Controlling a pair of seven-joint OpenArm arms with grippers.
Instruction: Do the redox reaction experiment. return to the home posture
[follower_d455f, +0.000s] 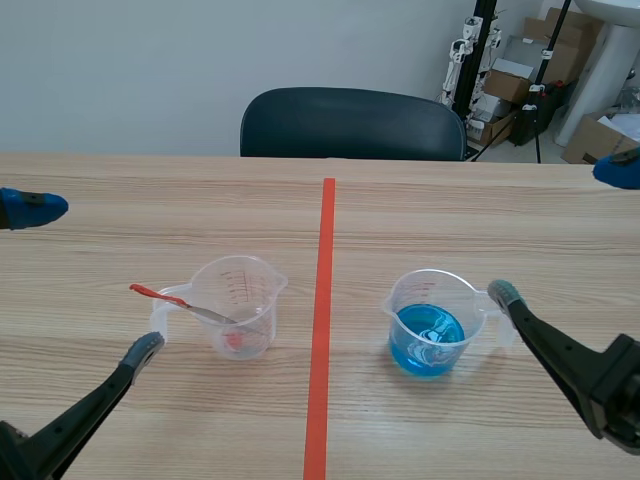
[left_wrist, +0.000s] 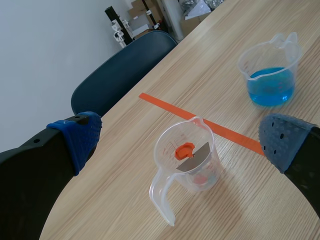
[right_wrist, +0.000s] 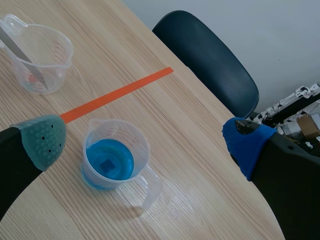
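**Scene view:** the left gripper (follower_d455f: 88, 278) and right gripper (follower_d455f: 560, 232) are hovering with fingers spread wide, holding nothing. The clear beaker (follower_d455f: 250, 295), with a red-handled spatula (follower_d455f: 180, 303) leaning in it, is standing left of the tape line (follower_d455f: 322, 330). The blue-liquid beaker (follower_d455f: 428, 325) is standing right of the line.

**Left wrist view:** the clear beaker (left_wrist: 200, 175) is sitting below and between the spread fingers, untouched.

**Right wrist view:** the blue-liquid beaker (right_wrist: 112, 155) is sitting likewise.

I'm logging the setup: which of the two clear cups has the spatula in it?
The cup left of the orange tape line: a red-handled metal spatula leans in it. The other cup holds blue liquid.
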